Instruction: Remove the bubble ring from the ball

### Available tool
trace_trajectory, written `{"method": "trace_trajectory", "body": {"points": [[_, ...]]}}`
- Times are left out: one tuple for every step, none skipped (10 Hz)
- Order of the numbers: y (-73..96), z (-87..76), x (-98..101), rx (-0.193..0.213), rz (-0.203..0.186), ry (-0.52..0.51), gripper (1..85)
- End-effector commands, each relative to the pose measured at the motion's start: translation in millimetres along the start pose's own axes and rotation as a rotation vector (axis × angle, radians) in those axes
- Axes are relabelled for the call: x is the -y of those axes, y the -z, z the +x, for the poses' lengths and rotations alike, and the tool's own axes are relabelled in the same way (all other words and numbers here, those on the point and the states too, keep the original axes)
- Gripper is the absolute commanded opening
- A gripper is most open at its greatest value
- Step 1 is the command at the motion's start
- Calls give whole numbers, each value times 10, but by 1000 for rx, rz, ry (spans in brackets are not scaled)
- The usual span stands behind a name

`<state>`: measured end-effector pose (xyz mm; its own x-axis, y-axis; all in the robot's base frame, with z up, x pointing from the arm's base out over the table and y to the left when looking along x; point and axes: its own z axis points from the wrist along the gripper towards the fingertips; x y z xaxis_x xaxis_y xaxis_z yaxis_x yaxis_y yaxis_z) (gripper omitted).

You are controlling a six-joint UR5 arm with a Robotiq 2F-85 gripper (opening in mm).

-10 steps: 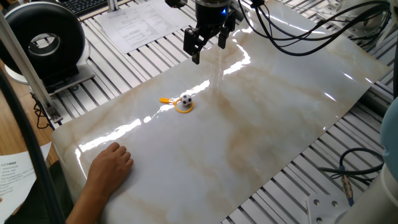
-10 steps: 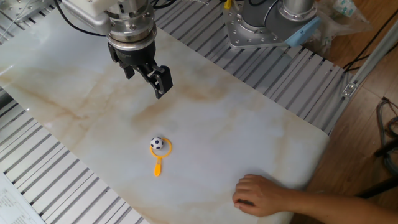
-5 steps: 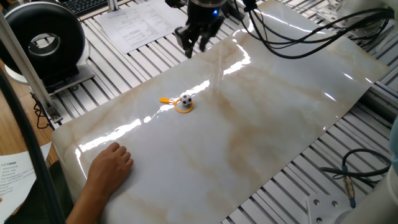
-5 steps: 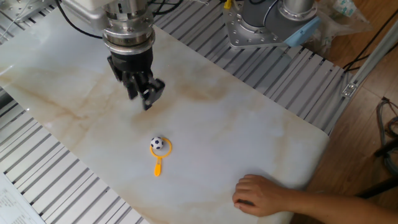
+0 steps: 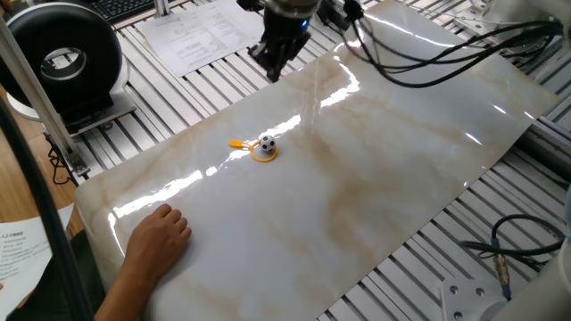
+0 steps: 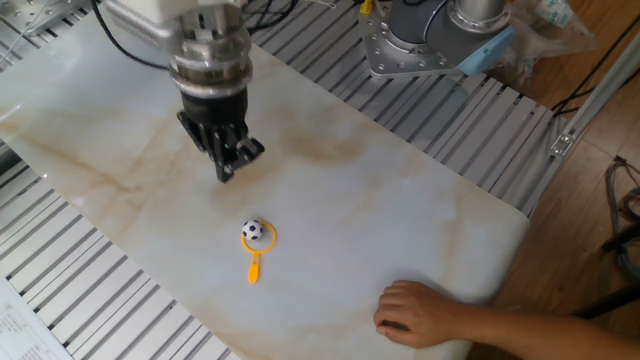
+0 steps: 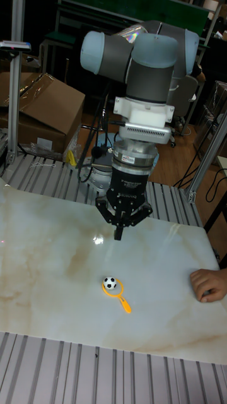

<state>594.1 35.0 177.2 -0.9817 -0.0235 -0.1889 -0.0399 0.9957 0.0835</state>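
Observation:
The ball (image 5: 268, 143) (image 6: 254, 230) (image 7: 110, 283), white with black patches, sits inside the hoop of the yellow-orange bubble ring (image 5: 261, 155) (image 6: 254, 268) (image 7: 125, 305), which lies flat on the marble tabletop (image 5: 375, 169). The ring's short handle sticks out to one side. My gripper (image 5: 272, 71) (image 6: 226, 172) (image 7: 118, 236) hangs above the table, well beyond the ball and ring and touching neither. Its fingers come together to a single tip in the tall fixed view, with nothing held.
A person's hand (image 5: 156, 236) (image 6: 420, 312) (image 7: 208, 284) rests loosely curled on the table near one corner. A black round device (image 5: 62, 58) and paper sheets (image 5: 192, 36) lie off the marble slab. Cables (image 5: 428, 53) trail from the arm.
The gripper has turned about its wrist and shifted slightly sideways, and its fingers, spread apart a second ago, now meet. Ball, ring and hand have not moved.

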Motion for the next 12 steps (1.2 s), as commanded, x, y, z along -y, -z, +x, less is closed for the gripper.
{"method": "trace_trajectory", "body": {"points": [[-309, -73, -232, 12, -42, 59, 13], [-422, -102, -278, 27, -52, 74, 13], [-509, -118, -306, 40, -54, 91, 13], [-571, -146, -275, 54, -37, 102, 13], [-581, -114, -277, 42, -38, 110, 13], [-588, -77, -335, 29, -58, 126, 13], [-617, -49, -383, 24, -63, 133, 13], [-575, 24, -373, -5, -48, 122, 13], [-517, 28, -334, -10, -30, 125, 13], [-505, 36, -323, -15, -25, 132, 13], [-434, 23, -345, -18, -19, 133, 13], [-321, 71, -422, -24, -29, 133, 13]]}}
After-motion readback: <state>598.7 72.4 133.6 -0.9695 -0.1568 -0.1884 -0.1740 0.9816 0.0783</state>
